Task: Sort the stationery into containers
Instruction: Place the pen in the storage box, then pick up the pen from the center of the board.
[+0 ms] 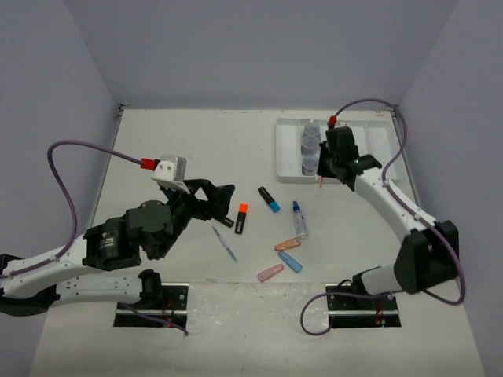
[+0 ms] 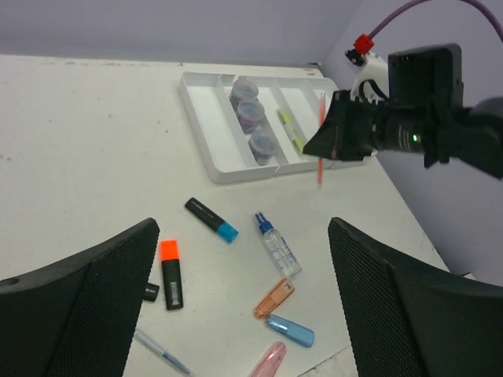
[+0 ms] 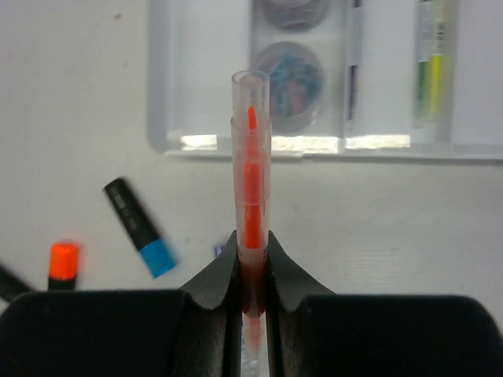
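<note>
My right gripper (image 1: 328, 171) (image 3: 251, 259) is shut on a thin red pen (image 3: 250, 181), held above the near edge of the white divided tray (image 1: 288, 153) (image 3: 196, 141). The tray holds three grey-blue jars (image 1: 311, 145) and a green highlighter (image 3: 431, 63). My left gripper (image 1: 224, 200) (image 2: 242, 236) is open and empty above the loose items. These are an orange-capped highlighter (image 1: 240, 218), a blue-capped highlighter (image 1: 269, 199), a small bottle (image 1: 299, 220), a blue pen (image 1: 225, 243), and orange (image 1: 287, 245), blue (image 1: 290, 261) and pink (image 1: 270, 272) capsule pieces.
Grey walls close the table on the left, back and right. The tray sits at the back right near the right wall. The right arm (image 2: 440, 129) reaches over the tray's near right corner. The black end of another highlighter lies beside the orange-capped highlighter.
</note>
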Controlling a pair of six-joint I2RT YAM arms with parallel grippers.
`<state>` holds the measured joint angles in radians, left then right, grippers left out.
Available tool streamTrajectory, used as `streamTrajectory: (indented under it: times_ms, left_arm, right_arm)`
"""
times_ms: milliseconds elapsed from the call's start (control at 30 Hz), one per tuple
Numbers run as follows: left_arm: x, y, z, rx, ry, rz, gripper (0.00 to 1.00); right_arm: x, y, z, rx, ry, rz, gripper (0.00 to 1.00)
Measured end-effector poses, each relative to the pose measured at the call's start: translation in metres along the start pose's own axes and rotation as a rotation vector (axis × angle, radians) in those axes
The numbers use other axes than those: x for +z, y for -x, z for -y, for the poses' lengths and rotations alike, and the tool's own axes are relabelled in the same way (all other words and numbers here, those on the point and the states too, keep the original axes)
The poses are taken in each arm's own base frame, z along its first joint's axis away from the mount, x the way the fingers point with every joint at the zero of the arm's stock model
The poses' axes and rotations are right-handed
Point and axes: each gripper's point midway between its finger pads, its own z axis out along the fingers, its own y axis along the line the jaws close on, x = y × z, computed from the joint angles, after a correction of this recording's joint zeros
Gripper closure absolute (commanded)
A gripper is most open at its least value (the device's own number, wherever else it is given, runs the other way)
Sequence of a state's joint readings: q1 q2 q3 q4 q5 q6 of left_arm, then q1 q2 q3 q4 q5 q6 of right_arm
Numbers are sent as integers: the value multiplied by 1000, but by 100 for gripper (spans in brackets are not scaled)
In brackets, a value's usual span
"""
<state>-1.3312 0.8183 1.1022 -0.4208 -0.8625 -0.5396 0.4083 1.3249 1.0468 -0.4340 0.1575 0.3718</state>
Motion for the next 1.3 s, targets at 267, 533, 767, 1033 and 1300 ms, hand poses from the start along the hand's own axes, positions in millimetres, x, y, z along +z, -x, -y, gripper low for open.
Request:
streamTrajectory:
  times_ms: [267, 533, 767, 1033, 1300]
  left_arm:
    - [-15, -23, -36, 85, 91, -93, 0]
    - [-20, -50, -57, 175, 151, -185, 0]
    - [-20, -76, -70, 246, 189, -239, 0]
    - [-17, -99, -81, 206, 255, -258, 0]
    - [-30, -129, -109, 36, 456, -305, 0]
  right_arm:
    - [94, 49, 106, 32, -331, -171, 96]
    - [149, 36, 126, -72, -403, -302, 59]
    - [142, 53, 126, -81, -423, -288, 59]
    - [60, 46, 43, -96, -262, -171, 50]
    - [-68, -48, -166, -215, 386, -46, 50]
